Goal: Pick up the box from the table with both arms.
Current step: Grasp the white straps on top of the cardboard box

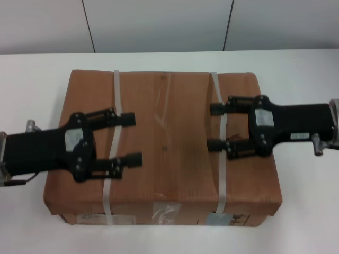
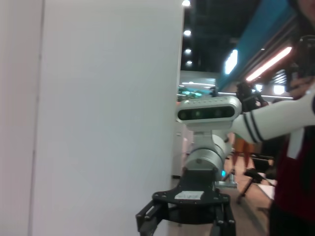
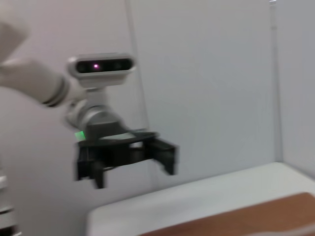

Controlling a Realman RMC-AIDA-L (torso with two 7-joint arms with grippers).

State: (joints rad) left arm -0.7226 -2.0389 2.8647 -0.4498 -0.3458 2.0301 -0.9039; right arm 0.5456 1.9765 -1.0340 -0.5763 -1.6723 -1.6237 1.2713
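The large flat brown cardboard box (image 1: 164,143) lies on the white table (image 1: 32,69), with two pale grey straps (image 1: 112,148) across it and tape and labels on its near side. My left gripper (image 1: 132,138) is open over the box's left part, fingers pointing right across the left strap. My right gripper (image 1: 213,127) is open over the right part, fingers pointing left at the right strap. Neither holds anything. The right wrist view shows the left gripper (image 3: 128,157) and part of the box (image 3: 256,216). The left wrist view shows the right gripper (image 2: 184,216).
The table extends well beyond the box on the left, right and far sides. A pale panelled wall (image 1: 159,24) stands behind the table. A person in dark red (image 2: 295,167) stands off to one side in the left wrist view.
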